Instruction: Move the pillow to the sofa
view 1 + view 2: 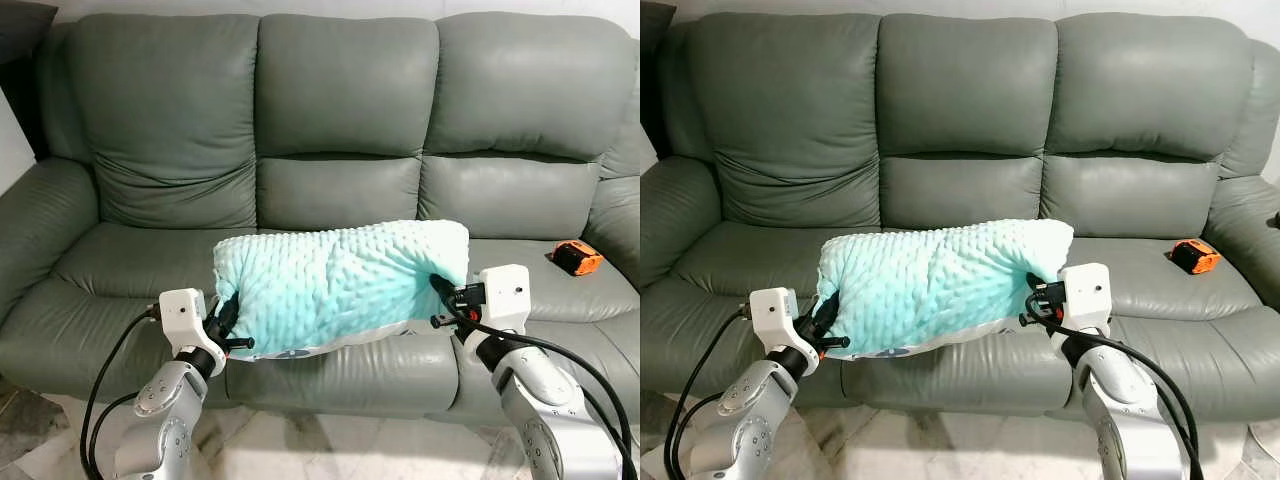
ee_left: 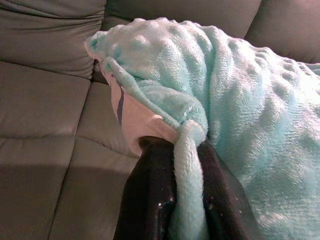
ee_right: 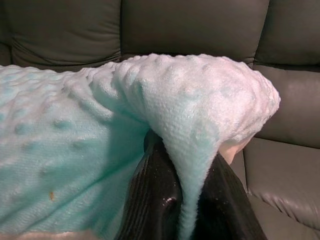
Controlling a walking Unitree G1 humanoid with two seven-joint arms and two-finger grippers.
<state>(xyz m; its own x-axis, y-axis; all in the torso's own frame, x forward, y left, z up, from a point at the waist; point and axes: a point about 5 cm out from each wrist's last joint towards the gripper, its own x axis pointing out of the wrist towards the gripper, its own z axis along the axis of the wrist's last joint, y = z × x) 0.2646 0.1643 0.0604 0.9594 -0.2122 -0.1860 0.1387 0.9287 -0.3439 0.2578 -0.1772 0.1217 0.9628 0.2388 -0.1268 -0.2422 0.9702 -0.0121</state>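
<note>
Left eye view: pillow (image 1: 340,285) held over the sofa (image 1: 330,110) seat.
Left gripper (image 1: 222,322) pinches its nine-o'clock end, right gripper (image 1: 443,295) its three-o'clock end; whether it touches the seat is unclear.

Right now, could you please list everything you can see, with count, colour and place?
Pillow: one, mint green, dotted plush, held between both grippers over the sofa's middle seat front.
Sofa: one, grey-green leather, three seats, straight ahead.
Small object: one, orange and black, on the right seat.
Floor: pale marble, below the sofa front.
Left gripper: shut on the pillow's left end.
Right gripper: shut on its right end.
</note>
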